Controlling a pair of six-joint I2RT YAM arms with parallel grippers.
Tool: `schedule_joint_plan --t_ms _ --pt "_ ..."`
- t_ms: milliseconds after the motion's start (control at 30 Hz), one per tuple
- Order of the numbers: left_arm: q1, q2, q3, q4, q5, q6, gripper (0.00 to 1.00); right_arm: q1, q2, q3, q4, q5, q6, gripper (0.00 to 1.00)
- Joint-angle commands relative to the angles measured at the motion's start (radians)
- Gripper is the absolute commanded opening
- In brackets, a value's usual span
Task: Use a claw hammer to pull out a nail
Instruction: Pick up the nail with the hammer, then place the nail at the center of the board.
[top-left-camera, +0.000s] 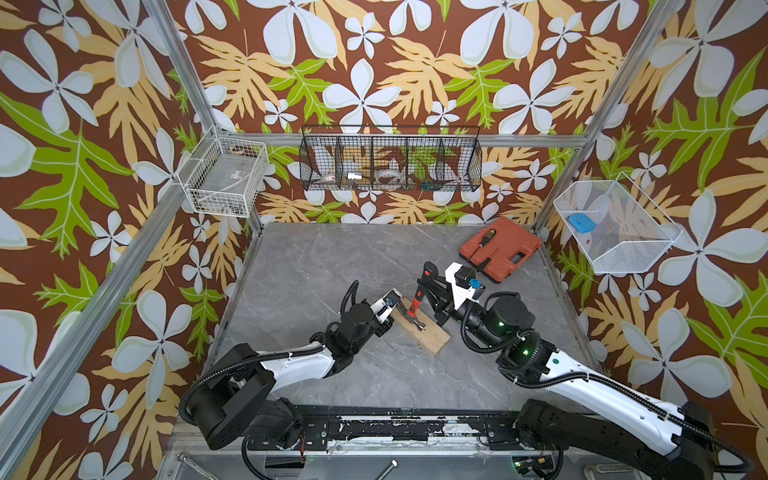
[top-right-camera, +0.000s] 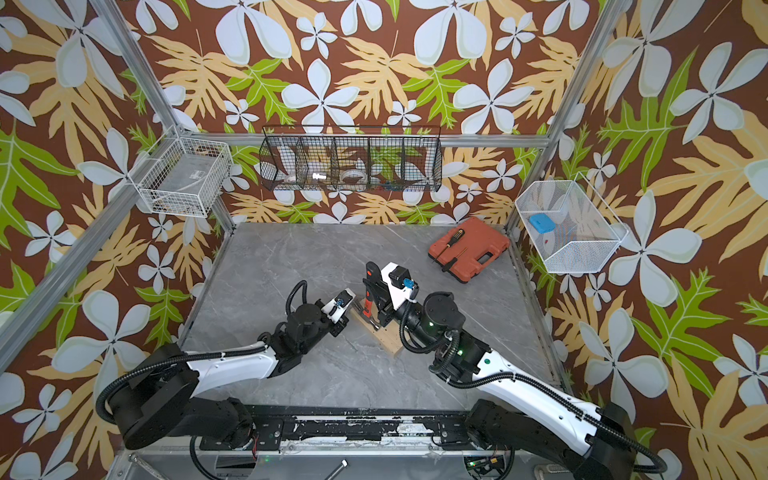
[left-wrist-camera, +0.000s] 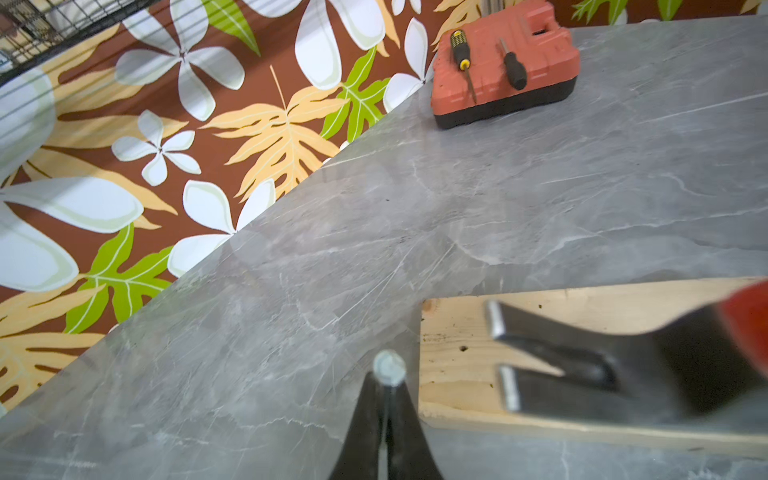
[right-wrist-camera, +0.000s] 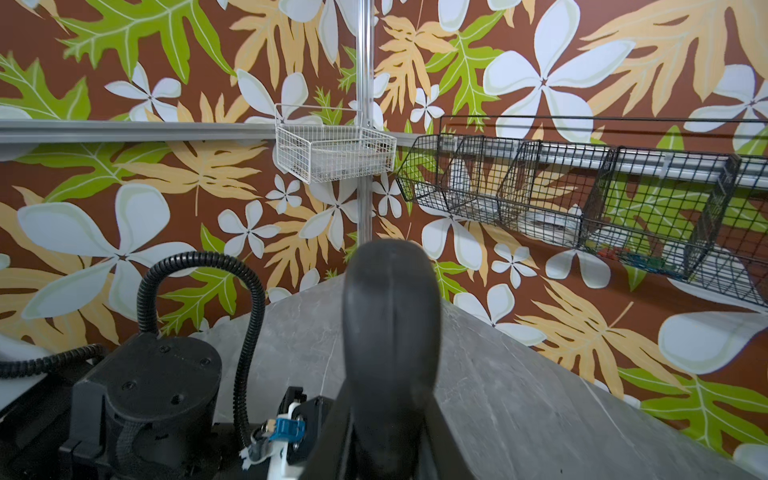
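Observation:
A wooden block (top-left-camera: 432, 338) (top-right-camera: 388, 343) lies mid-table. The claw hammer (top-left-camera: 414, 304) (top-right-camera: 367, 305) is held above it, with the steel head in the air over the wood and the black handle end (top-left-camera: 429, 270) raised. My right gripper (top-left-camera: 432, 291) (right-wrist-camera: 390, 415) is shut on that black handle (right-wrist-camera: 390, 311). In the left wrist view the forked claw (left-wrist-camera: 582, 365) hangs in the air over the block (left-wrist-camera: 457, 332). My left gripper (top-left-camera: 400, 308) (left-wrist-camera: 388, 386) is shut on the nail (left-wrist-camera: 389, 368), whose round head shows at the fingertips, just off the block's end. The nail is too small to see in either top view.
A red tool case (top-left-camera: 500, 249) (left-wrist-camera: 505, 62) with two screwdrivers on it lies at the back right of the table. Wire baskets hang on the left (top-left-camera: 224, 176), back (top-left-camera: 390, 164) and right (top-left-camera: 615, 226) walls. The left arm's wrist (right-wrist-camera: 158, 395) sits close beside the right gripper.

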Motion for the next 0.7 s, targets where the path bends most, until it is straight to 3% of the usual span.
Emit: schedule_joint_plan --t_ms 0,167,300,667 --pt "0.013 0.024 0.045 -0.1 -0.053 -0.131 0.01 0.0 -0.004 0.02 0.028 0.049 -0.017 0.0" --pt "0.069 0.116 0.184 -0.342 -0.073 -0.343 0.03 0.0 -0.021 0.021 -0.02 0.137 -0.029 0.0" --pt "0.084 0.225 0.302 -0.514 -0.065 -0.408 0.03 -0.002 -0.042 0.007 -0.02 0.166 -0.031 0.0" --pt "0.162 0.363 0.369 -0.601 0.063 -0.588 0.05 -0.013 -0.062 -0.017 -0.017 0.198 -0.015 0.0"
